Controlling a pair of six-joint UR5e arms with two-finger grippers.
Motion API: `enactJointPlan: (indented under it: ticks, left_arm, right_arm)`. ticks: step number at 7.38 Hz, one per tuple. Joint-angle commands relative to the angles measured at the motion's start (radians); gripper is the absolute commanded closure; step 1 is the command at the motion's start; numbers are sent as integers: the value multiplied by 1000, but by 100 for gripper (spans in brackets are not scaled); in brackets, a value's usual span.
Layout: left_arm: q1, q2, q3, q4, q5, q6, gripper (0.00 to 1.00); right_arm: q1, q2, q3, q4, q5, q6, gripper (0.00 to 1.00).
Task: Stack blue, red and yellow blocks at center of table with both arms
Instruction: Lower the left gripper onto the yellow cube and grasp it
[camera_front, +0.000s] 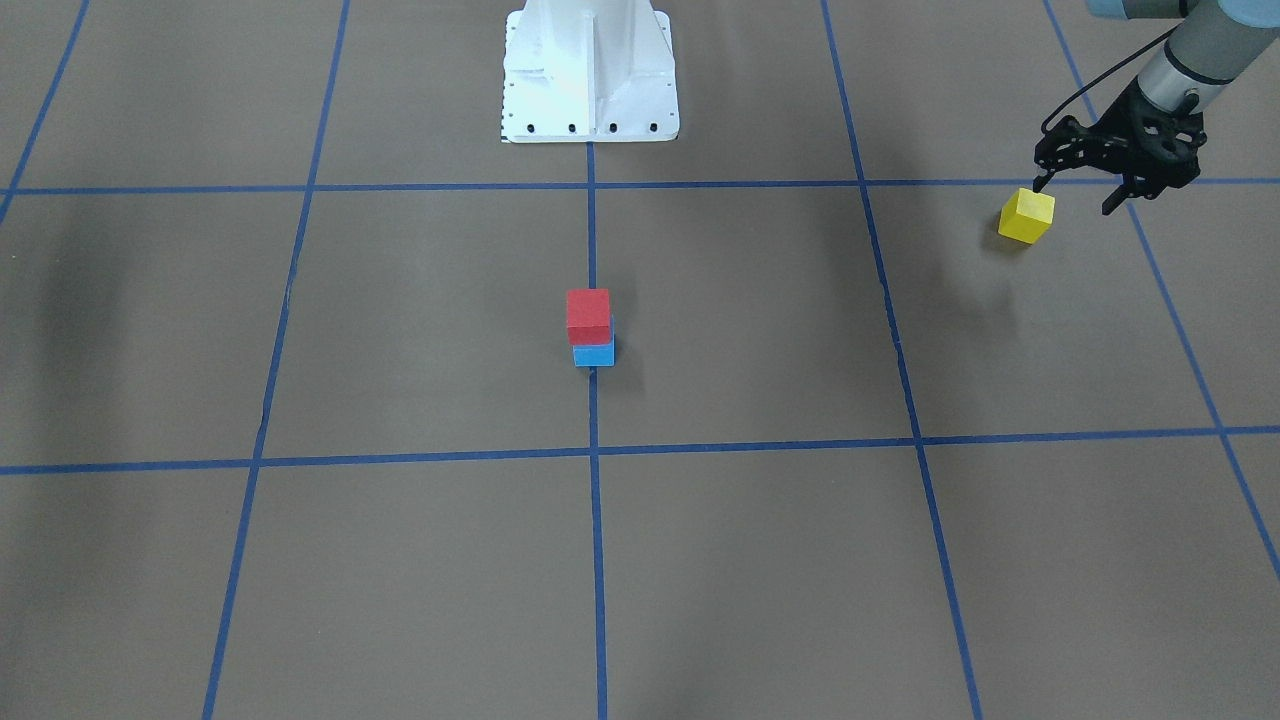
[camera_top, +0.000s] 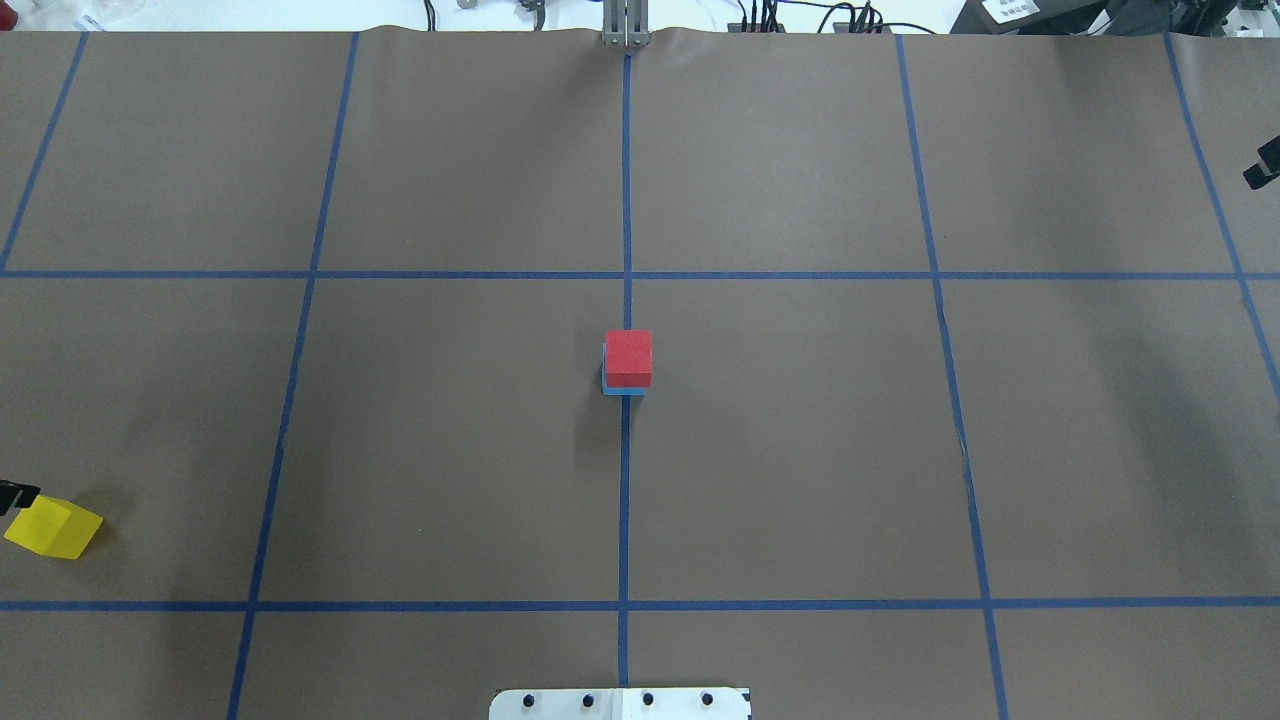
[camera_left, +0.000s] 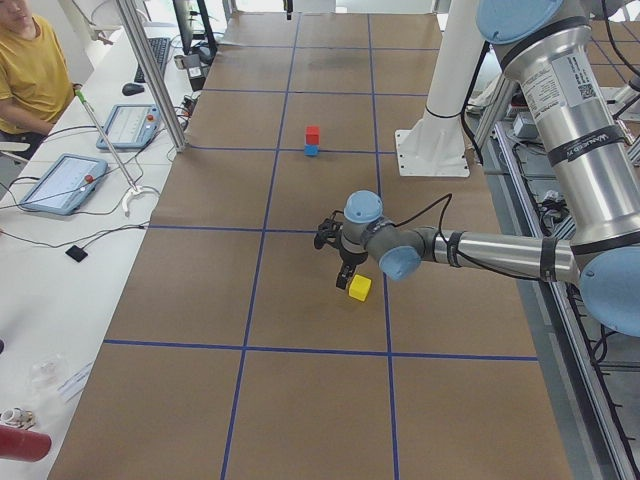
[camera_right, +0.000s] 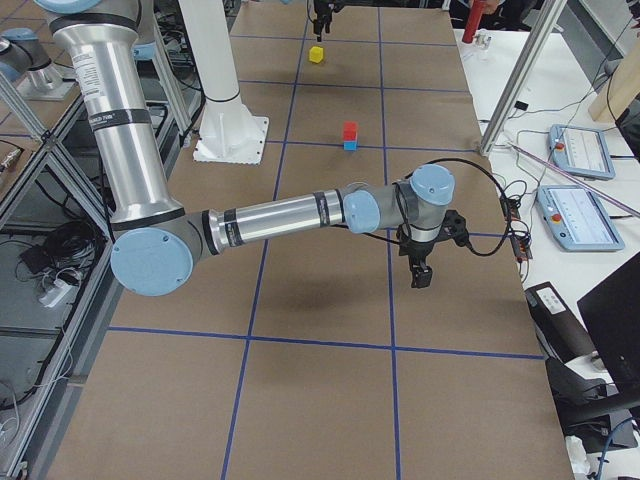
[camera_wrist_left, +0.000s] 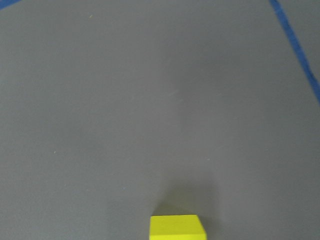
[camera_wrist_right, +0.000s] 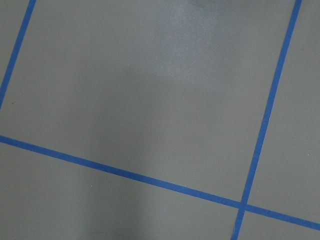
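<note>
The red block (camera_front: 588, 314) sits on the blue block (camera_front: 594, 354) at the table's (camera_front: 760, 560) centre, on the middle tape line (camera_front: 597, 520). Bare brown surface lies on every side of it. The yellow block (camera_front: 1026, 215) lies well apart, out toward the robot's left end and slightly skewed to the grid. The stretch between it and the stack is unobstructed.

The left arm reaches out low with its forearm nearly level. Its left pincer (camera_front: 1078, 197) points down with its fingers spread, just above and beside the yellow block, not around it.

The right arm stretches long over the opposite half, far from the stack. Its right pincer (camera_right: 421, 270) hangs downward above bare table, and it is spread.
</note>
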Motion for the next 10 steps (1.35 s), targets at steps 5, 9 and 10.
enactJointPlan:
  ticks: [5, 9, 10]
  left_arm:
    - [194, 13, 24, -54, 125, -213, 1]
    - [203, -14, 69, -54, 123, -162, 1]
    - [207, -42, 98, -54, 123, -162, 1]
  right_arm:
    - [1, -1, 2, 0, 1, 0, 0]
    - [1, -3, -3, 0, -1, 0, 0]
    - [1, -3, -3, 0, -1, 0, 0]
